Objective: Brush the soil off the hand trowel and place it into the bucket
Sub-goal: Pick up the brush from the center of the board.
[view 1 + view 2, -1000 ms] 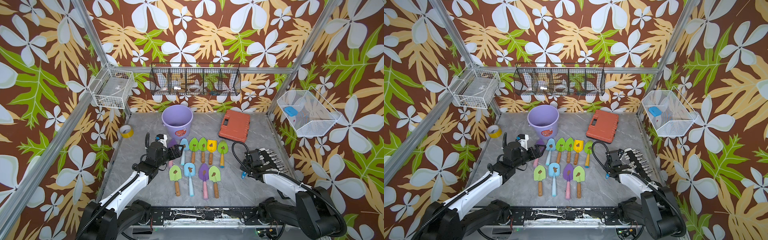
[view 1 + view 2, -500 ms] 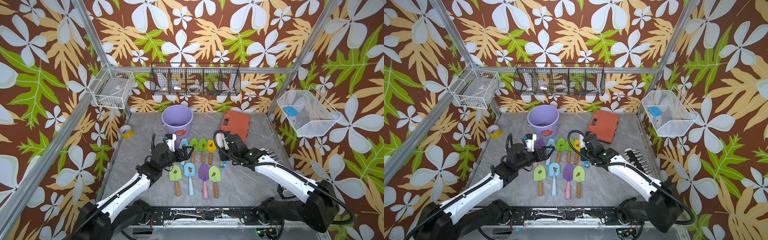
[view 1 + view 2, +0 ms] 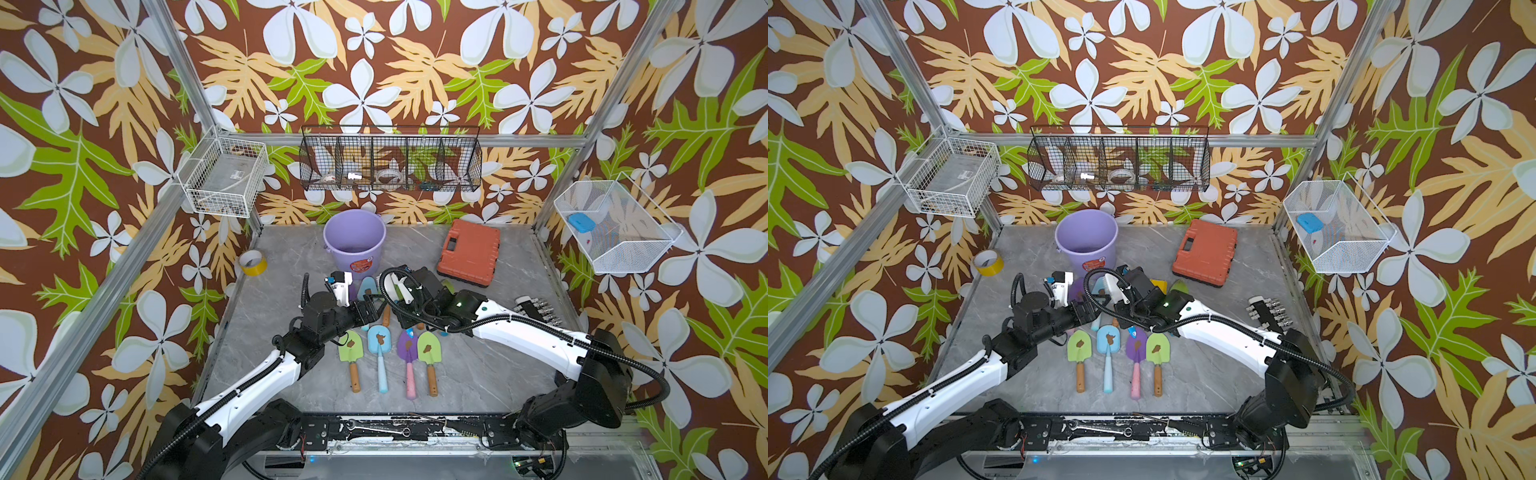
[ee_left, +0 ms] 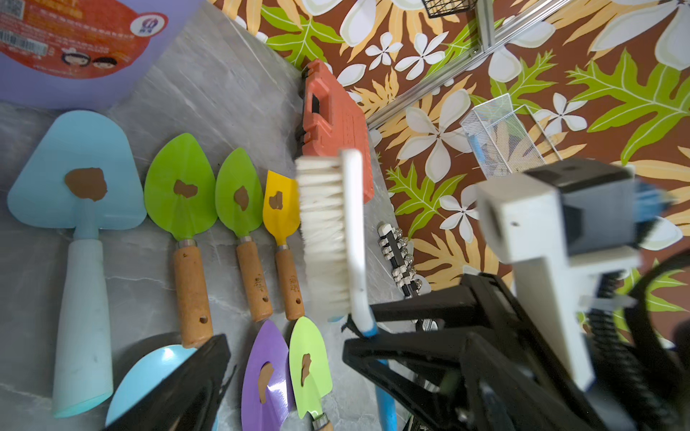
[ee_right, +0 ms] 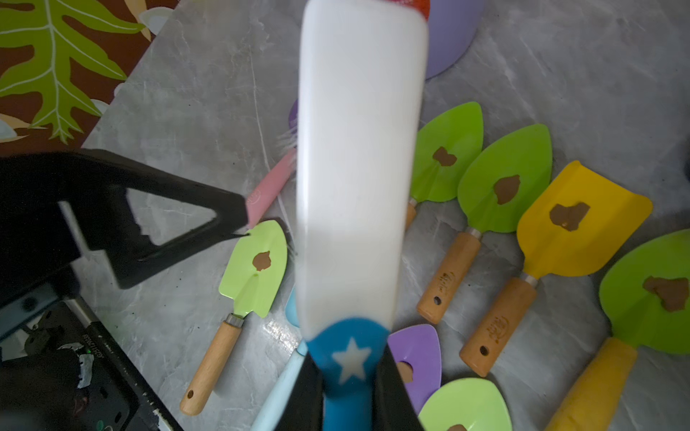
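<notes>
Right hand (image 5: 349, 377): clamped on the blue handle of a white brush (image 5: 358, 168), which is held over the back row of trowels.
Left hand (image 3: 376, 306): spread wide, nothing held, just beside the right hand, above the trowels.
Trowels (image 3: 345, 353): laid in two rows on the grey surface (image 3: 478, 374), blades toward the bucket.
Soil (image 4: 86, 183): a brown clump is seen on each visible blade, e.g. the light-blue trowel (image 4: 76, 149).
Bucket (image 3: 338, 257): upright, just behind the back row.
Tool case (image 3: 469, 253): flat, near the bucket, apart from it.
</notes>
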Controlling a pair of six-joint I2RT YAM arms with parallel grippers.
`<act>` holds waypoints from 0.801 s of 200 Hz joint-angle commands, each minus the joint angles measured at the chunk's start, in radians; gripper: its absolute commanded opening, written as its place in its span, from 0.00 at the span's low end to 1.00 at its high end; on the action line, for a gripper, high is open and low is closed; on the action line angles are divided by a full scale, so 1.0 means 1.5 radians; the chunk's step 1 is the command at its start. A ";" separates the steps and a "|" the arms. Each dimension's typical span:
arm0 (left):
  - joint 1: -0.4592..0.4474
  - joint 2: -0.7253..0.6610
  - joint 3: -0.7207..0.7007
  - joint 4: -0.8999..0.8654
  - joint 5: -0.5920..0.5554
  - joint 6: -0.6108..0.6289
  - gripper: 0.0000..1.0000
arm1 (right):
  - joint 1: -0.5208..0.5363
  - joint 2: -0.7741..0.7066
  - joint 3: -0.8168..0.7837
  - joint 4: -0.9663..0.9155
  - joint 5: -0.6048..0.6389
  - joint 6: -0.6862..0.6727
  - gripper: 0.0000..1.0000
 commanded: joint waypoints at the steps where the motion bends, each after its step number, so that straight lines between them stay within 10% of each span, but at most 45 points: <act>1: 0.000 0.024 0.005 0.031 0.004 -0.010 0.96 | 0.015 0.000 0.011 0.017 -0.010 -0.007 0.00; 160: 0.005 0.076 0.021 0.063 0.005 -0.052 0.28 | 0.053 0.035 0.043 -0.003 0.014 -0.046 0.00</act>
